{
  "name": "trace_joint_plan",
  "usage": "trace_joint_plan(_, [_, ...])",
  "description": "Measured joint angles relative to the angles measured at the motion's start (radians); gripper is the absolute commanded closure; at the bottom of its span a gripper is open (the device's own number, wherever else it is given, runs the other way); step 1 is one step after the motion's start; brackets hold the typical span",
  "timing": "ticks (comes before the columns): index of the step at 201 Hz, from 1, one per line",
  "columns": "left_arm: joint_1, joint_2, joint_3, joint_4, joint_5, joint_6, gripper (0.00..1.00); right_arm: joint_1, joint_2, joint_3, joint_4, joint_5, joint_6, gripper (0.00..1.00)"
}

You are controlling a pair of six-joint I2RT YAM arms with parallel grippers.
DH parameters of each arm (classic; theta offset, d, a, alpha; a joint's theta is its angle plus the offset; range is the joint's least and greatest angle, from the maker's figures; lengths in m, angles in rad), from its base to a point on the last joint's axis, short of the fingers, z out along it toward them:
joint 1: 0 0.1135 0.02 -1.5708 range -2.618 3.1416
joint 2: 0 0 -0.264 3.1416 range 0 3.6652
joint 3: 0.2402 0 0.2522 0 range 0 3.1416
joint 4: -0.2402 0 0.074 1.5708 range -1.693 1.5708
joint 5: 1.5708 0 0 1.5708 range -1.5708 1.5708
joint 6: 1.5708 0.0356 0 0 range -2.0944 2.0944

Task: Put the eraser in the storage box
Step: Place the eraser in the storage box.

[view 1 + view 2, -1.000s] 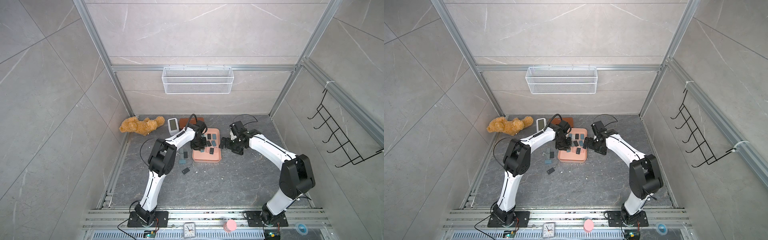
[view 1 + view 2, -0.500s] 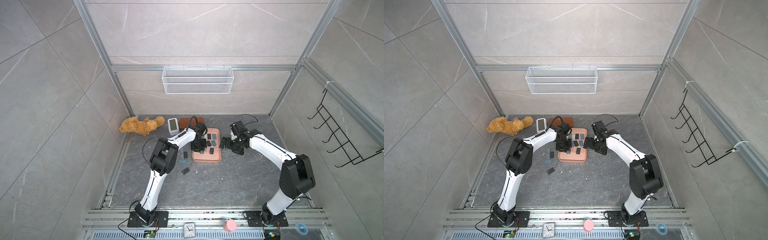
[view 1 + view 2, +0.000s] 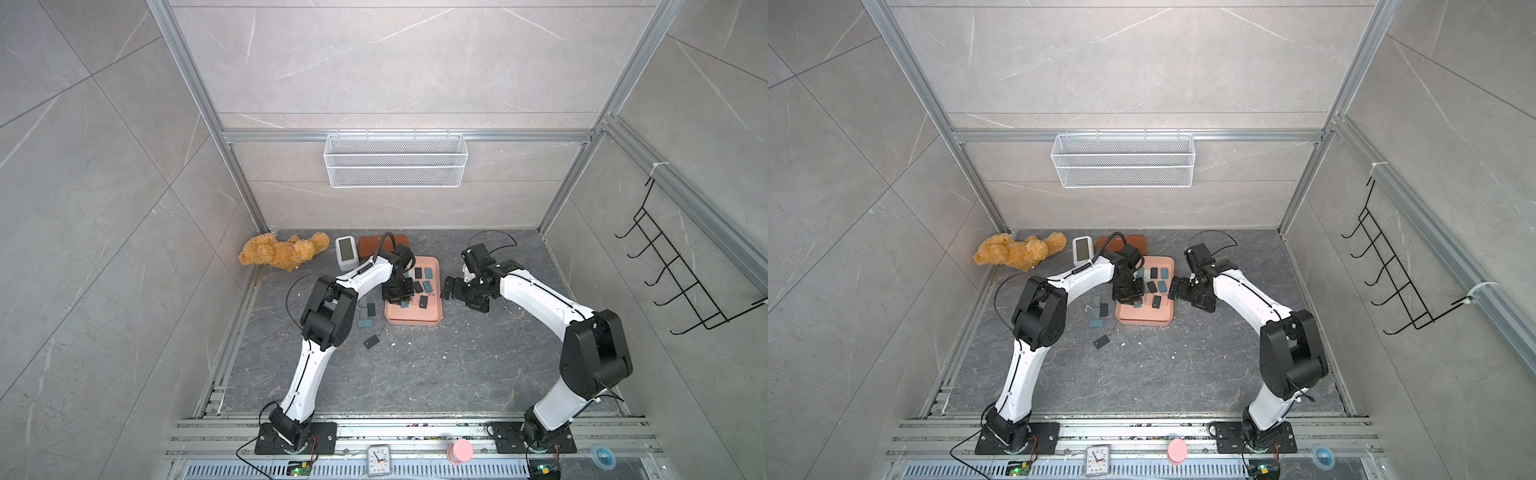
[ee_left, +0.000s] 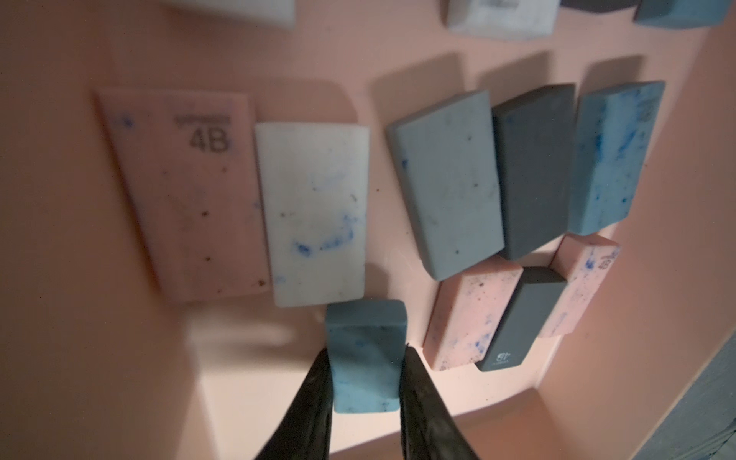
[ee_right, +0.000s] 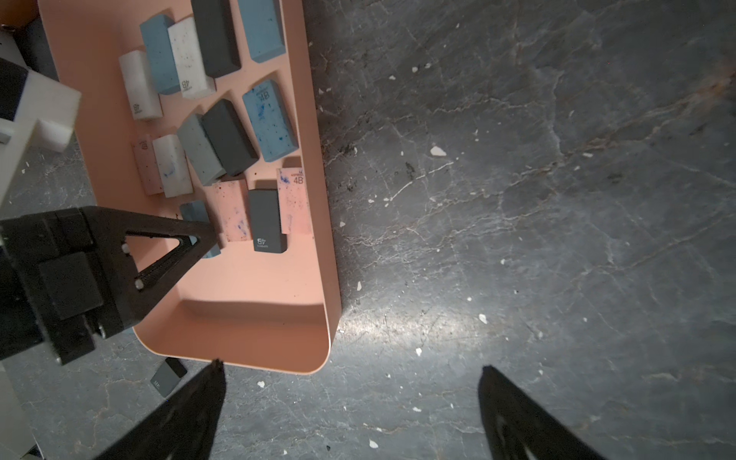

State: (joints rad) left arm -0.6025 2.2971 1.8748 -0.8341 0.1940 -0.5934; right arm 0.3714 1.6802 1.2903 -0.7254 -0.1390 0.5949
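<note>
Evidently, speckled rectangular eraser sits inside smooth storage box.

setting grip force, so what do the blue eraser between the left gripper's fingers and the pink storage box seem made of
The blue eraser: probably soft rubber or vinyl, matte; dull surface, rounded edges, ink smudges. The storage box: likely moulded plastic, smooth satin; one piece, rounded corners, soft sheen under the light.

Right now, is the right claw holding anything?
No, the right claw stands wide open over the tabletop beside the box, nothing in it.
</note>
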Motion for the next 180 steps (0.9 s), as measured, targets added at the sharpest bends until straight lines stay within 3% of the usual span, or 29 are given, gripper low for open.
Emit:
trace_joint_plan(128, [0.0,0.0,0.013,0.001,0.0,0.0,0.58,0.0,-0.034,-0.025,-0.006,0.0,0.0,0.0])
trace_joint_plan(180, [0.0,-0.003,0.011,-0.001,-0.002,-0.003,0.37,0.0,-0.041,-0.026,-0.007,0.0,0.0,0.0])
